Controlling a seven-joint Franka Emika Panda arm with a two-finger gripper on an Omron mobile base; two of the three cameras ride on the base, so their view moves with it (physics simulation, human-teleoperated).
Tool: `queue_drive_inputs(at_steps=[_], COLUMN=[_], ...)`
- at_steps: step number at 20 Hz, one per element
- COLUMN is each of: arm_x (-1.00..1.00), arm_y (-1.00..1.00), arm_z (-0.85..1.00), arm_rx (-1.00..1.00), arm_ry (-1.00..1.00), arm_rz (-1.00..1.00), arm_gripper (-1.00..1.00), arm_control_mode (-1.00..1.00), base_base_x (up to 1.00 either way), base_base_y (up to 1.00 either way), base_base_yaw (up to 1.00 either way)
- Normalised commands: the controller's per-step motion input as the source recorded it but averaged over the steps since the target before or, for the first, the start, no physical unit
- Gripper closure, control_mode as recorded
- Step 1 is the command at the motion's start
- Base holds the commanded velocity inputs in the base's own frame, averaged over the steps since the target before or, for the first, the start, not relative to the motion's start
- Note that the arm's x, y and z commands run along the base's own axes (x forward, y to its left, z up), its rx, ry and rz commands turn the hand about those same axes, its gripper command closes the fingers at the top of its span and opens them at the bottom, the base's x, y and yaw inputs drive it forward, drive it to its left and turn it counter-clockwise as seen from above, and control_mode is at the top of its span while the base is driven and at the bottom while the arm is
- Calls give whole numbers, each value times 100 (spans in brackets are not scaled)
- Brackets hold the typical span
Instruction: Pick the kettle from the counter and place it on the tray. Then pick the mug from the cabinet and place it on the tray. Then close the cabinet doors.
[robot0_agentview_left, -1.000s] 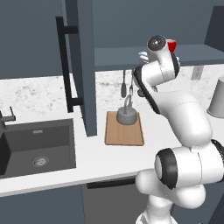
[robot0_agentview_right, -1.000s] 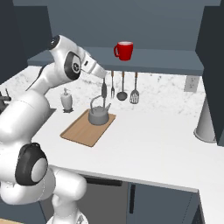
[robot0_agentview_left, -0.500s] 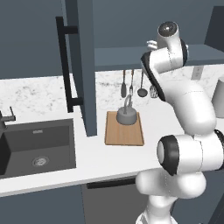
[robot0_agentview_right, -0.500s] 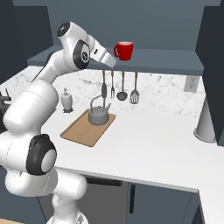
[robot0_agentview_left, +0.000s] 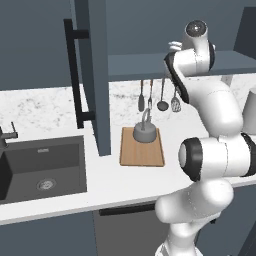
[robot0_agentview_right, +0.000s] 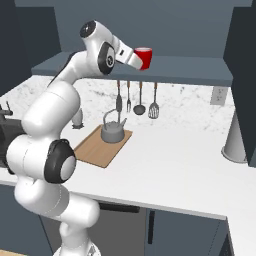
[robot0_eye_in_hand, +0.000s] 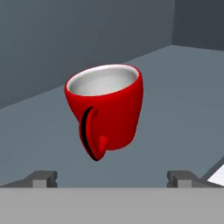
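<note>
Looking along my gripper, I see its jaws spread wide with nothing between them, and the red mug straight ahead on the cabinet shelf, handle turned toward me, not yet touched. Well below the gripper and a little to its left, the kettle sits on the tray on the worktop.

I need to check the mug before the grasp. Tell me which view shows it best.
The hand view: the mug sits centred and close, handle facing the camera, white inside visible. The right base view shows it small on the cabinet shelf, partly behind the hand.
</note>
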Motion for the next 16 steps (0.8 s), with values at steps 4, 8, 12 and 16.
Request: queue_drive_inputs(at_steps=[4,8,12,16], arm_x=[40,21,22,7], arm_y=[0,0,0,-10], arm_z=[0,-5,0,1], arm_rx=[-8,-7,-5,-6], arm_ry=[0,0,0,0], arm_rz=[2,10,3,0], arm_gripper=[-100,-100,-100,-100], arm_control_mode=[-100,-100,-100,-100], base_base_x=[0,0,0,0], base_base_y=[0,0,0,0], base_base_yaw=[0,0,0,0])
